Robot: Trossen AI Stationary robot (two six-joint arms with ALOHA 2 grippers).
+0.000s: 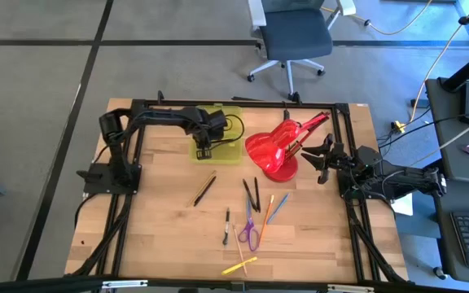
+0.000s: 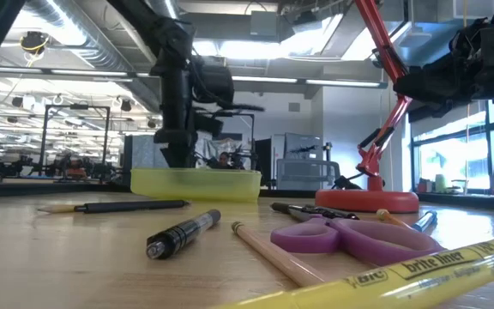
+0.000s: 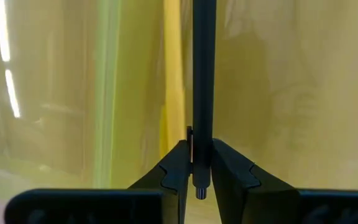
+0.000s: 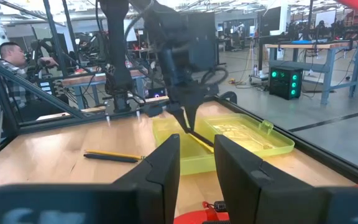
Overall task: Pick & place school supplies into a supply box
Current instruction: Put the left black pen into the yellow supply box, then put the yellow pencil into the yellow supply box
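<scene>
The translucent yellow-green supply box [image 1: 230, 150] lies open at the far left of the table, next to the red desk lamp [image 1: 273, 150]. My left gripper [image 1: 204, 146] hangs over the box, pointing down, shut on a thin black pen [image 3: 202, 74]. On the bare wood nearer the front lie a pencil and dark pen [image 1: 204, 189], two black pens [image 1: 252, 195], an orange pencil [image 1: 266, 212], a blue pen [image 1: 278, 207], purple-handled scissors [image 1: 250, 233], a short black pen [image 1: 227, 226] and a yellow highlighter [image 1: 240, 264]. My right gripper [image 1: 322, 159] waits at the right, level and open, holding nothing. My left gripper pinches the black pen's shaft near one end [image 3: 201, 144] between its two fingers [image 3: 174, 167]; a short stub shows past them. The fingers come from above, pointing down, across the pen. The pen slants down from them into the box [image 4: 199, 139]; whether its far end rests on the floor, I cannot tell.
The red lamp's base [image 2: 367, 201] stands just right of the box, and its arm rises to the far right. Black frame rails [image 1: 129, 203] run along the table's left, right and far sides. Bare wood lies between the box and the loose supplies.
</scene>
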